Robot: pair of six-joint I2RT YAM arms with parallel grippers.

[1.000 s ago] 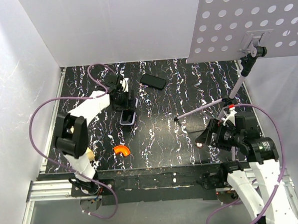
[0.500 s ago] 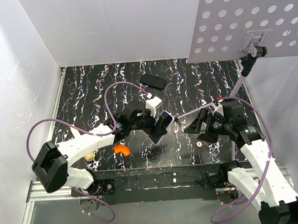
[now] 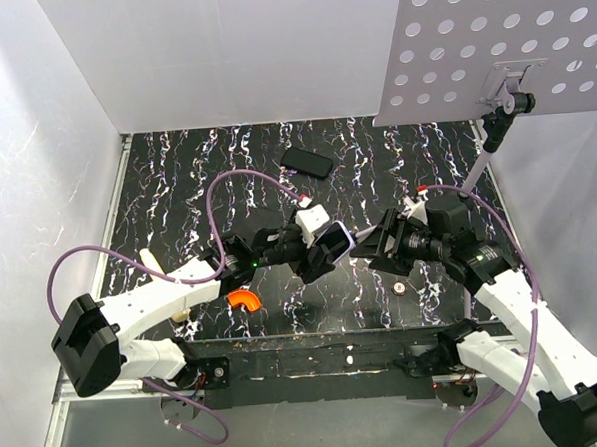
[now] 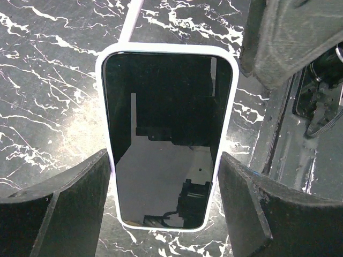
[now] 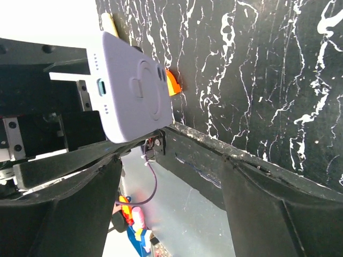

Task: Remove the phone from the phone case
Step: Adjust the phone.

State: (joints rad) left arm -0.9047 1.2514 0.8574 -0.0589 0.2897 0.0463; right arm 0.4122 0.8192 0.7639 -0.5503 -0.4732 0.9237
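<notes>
The phone, black screen up in a pale lavender case (image 4: 169, 134), is held off the table over its middle. My left gripper (image 4: 163, 166) is shut on the case's long edges near its lower end; in the top view the left gripper (image 3: 315, 255) and the cased phone (image 3: 330, 248) sit at centre. The right wrist view shows the case's back (image 5: 128, 80) with its camera cut-out. My right gripper (image 3: 373, 244) is open just right of the phone, and its own view (image 5: 171, 214) shows nothing between the fingers.
A second black phone (image 3: 306, 163) lies at the back. An orange curved piece (image 3: 244, 299) and a cream object (image 3: 180, 310) sit front left. A small round part (image 3: 399, 289) lies front right. A perforated stand (image 3: 499, 43) rises at the right.
My left arm lifted the cased phone from the back left and carried it to the centre. My right gripper swung left and toward the back to meet it.
</notes>
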